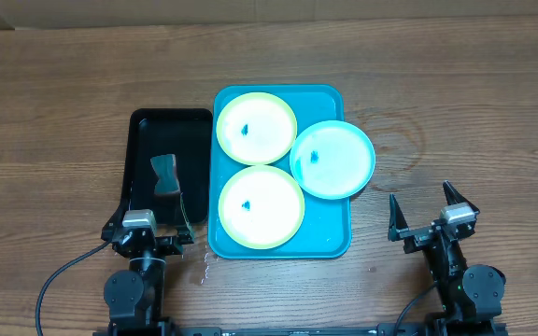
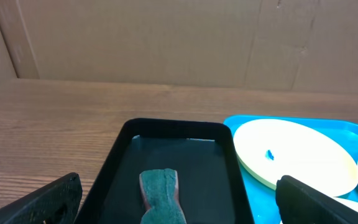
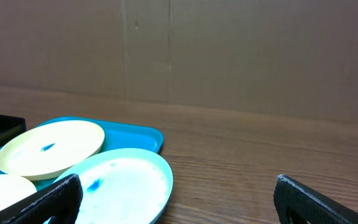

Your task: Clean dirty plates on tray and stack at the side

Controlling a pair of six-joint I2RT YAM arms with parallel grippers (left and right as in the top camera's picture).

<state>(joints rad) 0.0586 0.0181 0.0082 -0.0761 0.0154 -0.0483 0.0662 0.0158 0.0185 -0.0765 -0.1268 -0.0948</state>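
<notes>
The left gripper (image 1: pixel 153 211) and right gripper (image 1: pixel 425 207) are black, with tapering fingers (image 1: pixel 394 217), silver-grey wrist blocks (image 1: pixel 459 214), and black cables (image 1: pixel 63 271) trailing toward seven o'clock

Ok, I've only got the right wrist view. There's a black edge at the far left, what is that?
Observer: It's a black tray, sitting right beside the turquoise tray on the left arm's side.
Operator: Anything in it?
Observer: One green sponge, lying flat near the tray's middle.
Operator: And where's the left arm?
Observer: The left gripper is open and empty at the near end of the black tray, pointing at the sponge.
</notes>
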